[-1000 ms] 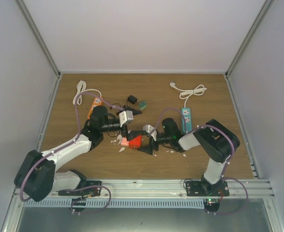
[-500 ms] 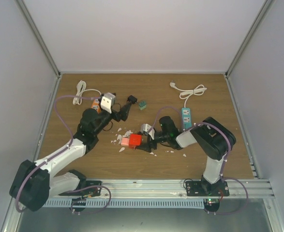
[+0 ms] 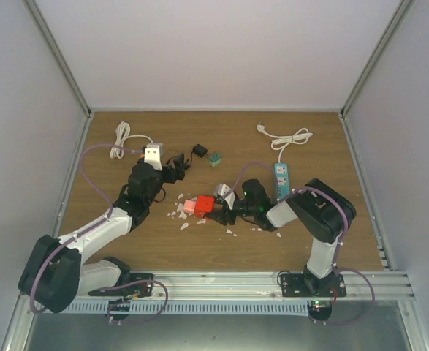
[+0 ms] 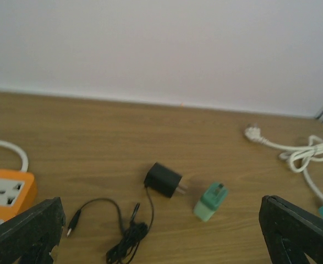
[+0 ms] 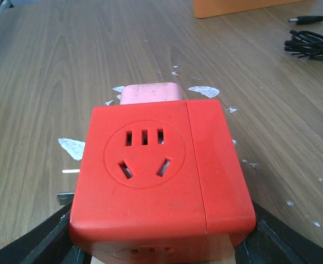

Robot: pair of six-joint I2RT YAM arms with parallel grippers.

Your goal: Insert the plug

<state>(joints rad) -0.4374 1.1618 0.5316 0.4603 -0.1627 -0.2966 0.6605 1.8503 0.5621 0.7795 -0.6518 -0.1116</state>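
The right fingers (image 5: 285, 245) clamp the red socket (image 5: 150, 176) close to the counter (image 5: 67, 66); a hard push could twist it. The left fingers (image 4: 23, 231), wide apart and empty, face the plug (image 4: 211, 202) lying beside the charger (image 4: 164, 180) (its cable (image 4: 131, 231) may snag them). Beyond there is bare counter up to the wall (image 4: 161, 44).

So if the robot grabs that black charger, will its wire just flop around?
Probably yes: the wire is thin, and though most of it is in a tight bundle, it would likely dangle. The charger looks small and boxy, so likely light and stiff. Its smooth sides might slip a little.
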